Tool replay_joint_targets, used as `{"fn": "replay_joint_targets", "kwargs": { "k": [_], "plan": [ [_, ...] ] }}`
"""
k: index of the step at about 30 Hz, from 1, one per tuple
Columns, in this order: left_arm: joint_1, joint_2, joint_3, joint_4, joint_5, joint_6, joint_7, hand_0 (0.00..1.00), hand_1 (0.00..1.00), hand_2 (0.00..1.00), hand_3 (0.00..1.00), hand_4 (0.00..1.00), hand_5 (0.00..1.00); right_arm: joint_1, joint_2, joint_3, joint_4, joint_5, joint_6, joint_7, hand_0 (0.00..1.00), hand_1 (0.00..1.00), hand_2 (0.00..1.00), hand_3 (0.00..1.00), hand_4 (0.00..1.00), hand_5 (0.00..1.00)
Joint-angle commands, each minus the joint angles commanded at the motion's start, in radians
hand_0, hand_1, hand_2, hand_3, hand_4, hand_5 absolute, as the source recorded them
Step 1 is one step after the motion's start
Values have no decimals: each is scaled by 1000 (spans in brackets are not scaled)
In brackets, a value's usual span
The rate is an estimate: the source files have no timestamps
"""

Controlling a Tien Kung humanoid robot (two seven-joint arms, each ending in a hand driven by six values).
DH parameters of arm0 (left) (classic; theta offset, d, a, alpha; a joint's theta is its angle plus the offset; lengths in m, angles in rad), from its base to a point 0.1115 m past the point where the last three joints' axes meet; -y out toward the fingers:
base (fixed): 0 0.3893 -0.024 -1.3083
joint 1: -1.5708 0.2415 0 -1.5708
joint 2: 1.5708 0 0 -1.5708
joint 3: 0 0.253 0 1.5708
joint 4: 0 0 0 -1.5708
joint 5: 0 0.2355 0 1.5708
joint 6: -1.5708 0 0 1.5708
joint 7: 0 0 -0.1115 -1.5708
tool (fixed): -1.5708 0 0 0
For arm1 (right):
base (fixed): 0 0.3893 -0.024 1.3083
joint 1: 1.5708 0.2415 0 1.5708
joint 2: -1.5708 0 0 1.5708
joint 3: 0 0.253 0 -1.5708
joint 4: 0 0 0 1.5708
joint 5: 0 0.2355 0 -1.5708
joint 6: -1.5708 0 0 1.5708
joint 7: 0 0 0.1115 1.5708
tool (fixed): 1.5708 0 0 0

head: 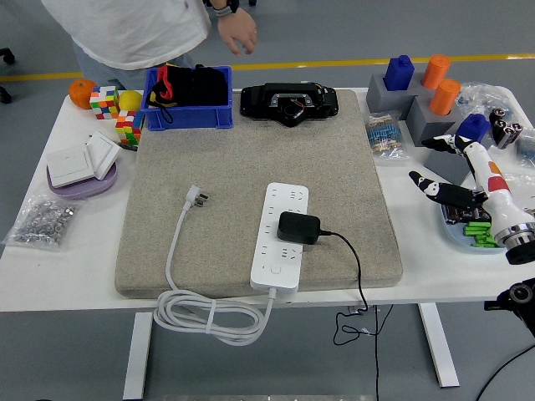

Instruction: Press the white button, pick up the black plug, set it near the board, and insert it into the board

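- We see the black plug (pixel 298 227) seated in the white power strip (pixel 281 248), about halfway along it, with its thin black cable (pixel 354 267) running off to the right of the strip, over the table's (pixel 50 276) near edge.
- The power strip lies lengthwise on the grey felt mat (pixel 251 167), toward the mat's near edge.
- The strip's own white cord (pixel 177 251) runs along the left of the strip: its coil hangs just past the table edge and its white plug (pixel 197 197) lies loose on the mat, left of the strip's far end.
- Our right hand (pixel 456 171) is well to the right of the strip, off the mat, above the light blue tray (pixel 481 238) of green pieces; its fingers are spread apart and it holds nothing.
- Beyond the strip, at the mat's far edge, sits a black device (pixel 288 102), and left of that a blue bin (pixel 189 96).
- A person (pixel 134 29) stands at the far side, well away from the strip, one hand (pixel 236 30) raised clear of the table.
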Motion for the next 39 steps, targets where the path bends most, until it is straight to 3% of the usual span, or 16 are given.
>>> {"fn": "replay_joint_targets", "kwargs": {
  "k": [1, 6, 7, 12, 13, 18, 19, 30, 39],
  "plan": [
    [0, 0, 1, 0, -2, 0, -1, 772, 710, 664, 731, 651, 535, -8, 3, 15, 2, -1, 1, -1, 850, 762, 715, 711, 900, 292],
    [-1, -3, 9, 0, -5, -2, -2, 772, 710, 664, 731, 651, 535, -38, 23, 81, 11, -10, 12, -25, 850, 762, 715, 711, 900, 292],
    [-1, -3, 11, 0, -6, -2, -2, 773, 710, 664, 731, 650, 534, -43, 27, 94, 12, -13, 17, -34, 880, 808, 782, 792, 962, 376],
    [0, -3, 12, 0, -1, -3, -2, 773, 710, 664, 731, 650, 534, -63, 39, 139, 16, -18, 33, -53, 880, 808, 782, 792, 962, 376],
    [1, -2, 11, 0, 1, -3, -2, 773, 710, 664, 731, 650, 533, -68, 41, 146, 18, -15, 34, -52, 911, 872, 865, 876, 998, 657],
    [9, -2, 3, 0, 14, -2, 1, 773, 710, 664, 731, 650, 533, -85, 50, 167, 23, -5, 28, -39, 911, 872, 865, 876, 998, 657],
    [9, -2, 2, 0, 16, -2, 2, 774, 710, 664, 732, 650, 534, -87, 51, 170, 24, -3, 27, -36, 926, 879, 882, 897, 998, 786],
    [2, -5, 7, 0, 10, -3, -6, 774, 710, 664, 731, 650, 534, -118, 71, 217, 41, 23, -1, 49, 926, 881, 878, 899, 998, 826],
    [5, -13, -44, 0, 10, 9, -16, 774, 710, 667, 732, 649, 537, -133, 91, 236, 70, 15, 2, 51, 929, 885, 880, 899, 998, 862]
  ]
}}
